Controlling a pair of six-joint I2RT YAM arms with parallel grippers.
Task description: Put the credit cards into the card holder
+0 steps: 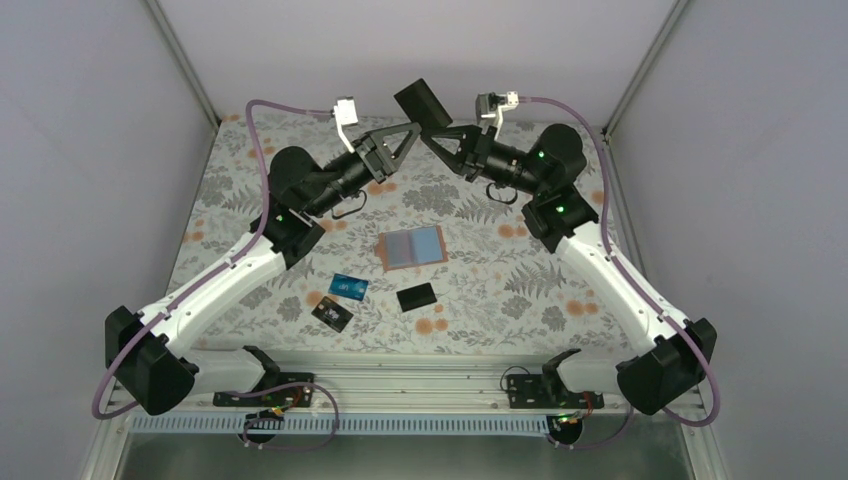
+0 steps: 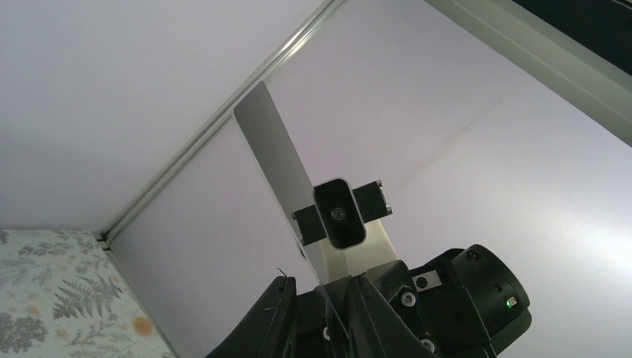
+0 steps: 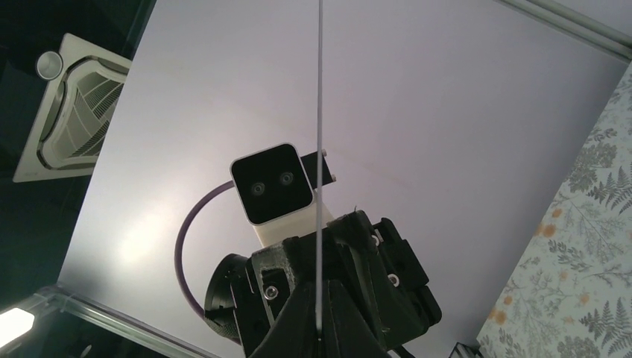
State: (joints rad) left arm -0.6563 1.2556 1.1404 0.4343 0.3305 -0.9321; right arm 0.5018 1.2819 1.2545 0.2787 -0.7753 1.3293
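One black card [image 1: 425, 103] aloft, right hand [image 3: 320, 298] clamped on it, left hand [image 2: 323, 283] apart; card holder [image 1: 412, 248] open, blue inside

White enclosure walls [image 1: 100, 150], aluminium corner posts [image 1: 185, 60]. Fern-and-flower print tablecloth [image 1: 480, 290] covers the table. Overhead: square ceiling air vent [image 3: 71, 104], lit ceiling lamp [image 3: 15, 324].

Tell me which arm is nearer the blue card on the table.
Left. The left arm passes just left of the blue card; the right arm lies beyond the open card holder, to the card's right. The right gripper holds a black card aloft.
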